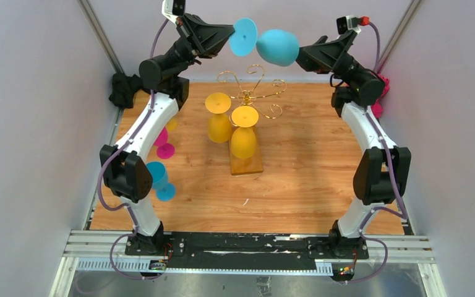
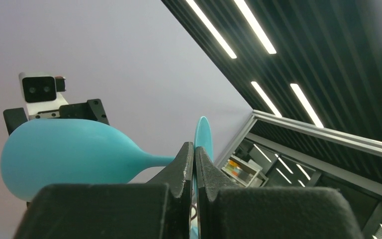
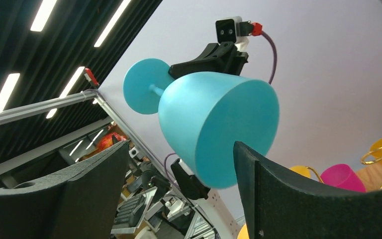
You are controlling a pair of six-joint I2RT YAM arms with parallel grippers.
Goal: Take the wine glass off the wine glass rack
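While the blue glass (image 1: 277, 47) is held up high over the far end of the rack (image 1: 249, 167), pinched by its foot in the shut left claw (image 1: 232, 34) with the right claw (image 1: 299, 55) spread wide around its bowl, it is judged off already, and two yellow glasses (image 1: 243, 141) are seen hanging there.

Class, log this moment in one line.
left gripper: shut on blue glass foot | right gripper: open at bowl | rack: two yellow glasses

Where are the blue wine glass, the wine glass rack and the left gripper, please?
blue wine glass (image 1: 278, 47): top external view, on its bowl.
wine glass rack (image 1: 247, 167): top external view, on its wooden base.
left gripper (image 2: 195, 150): left wrist view, between its fingertips.
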